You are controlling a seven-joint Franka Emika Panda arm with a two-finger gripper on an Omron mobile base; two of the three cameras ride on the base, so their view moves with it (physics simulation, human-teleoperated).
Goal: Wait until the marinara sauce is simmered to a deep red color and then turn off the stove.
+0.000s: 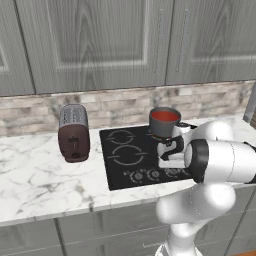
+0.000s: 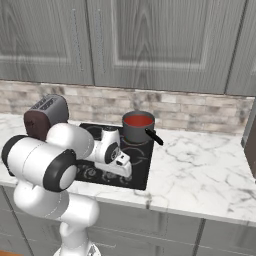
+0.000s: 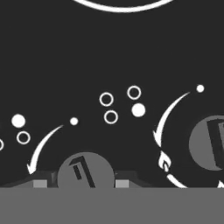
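The marinara sauce [image 1: 165,116] [image 2: 138,120] looks smooth and red inside a small grey saucepan [image 1: 161,128] with a black handle, standing on the back right burner of the stove [image 1: 120,150] [image 2: 142,167]. The stove is a flat black cooktop with white burner rings and a row of round knobs along its front edge. My gripper [image 1: 168,164] [image 2: 125,172] reaches down onto that knob row. In the hand view a grey round knob [image 3: 85,170] sits between my gripper's [image 3: 81,180] two fingertips, which stand apart on either side of it, so the gripper is open around it.
A brown-and-silver toaster [image 1: 73,132] [image 2: 45,117] stands on the marble counter [image 1: 40,180] [image 2: 200,170] left of the stove. A second knob [image 3: 210,142] shows to the right of the first one. Grey cabinets hang above the stone backsplash.
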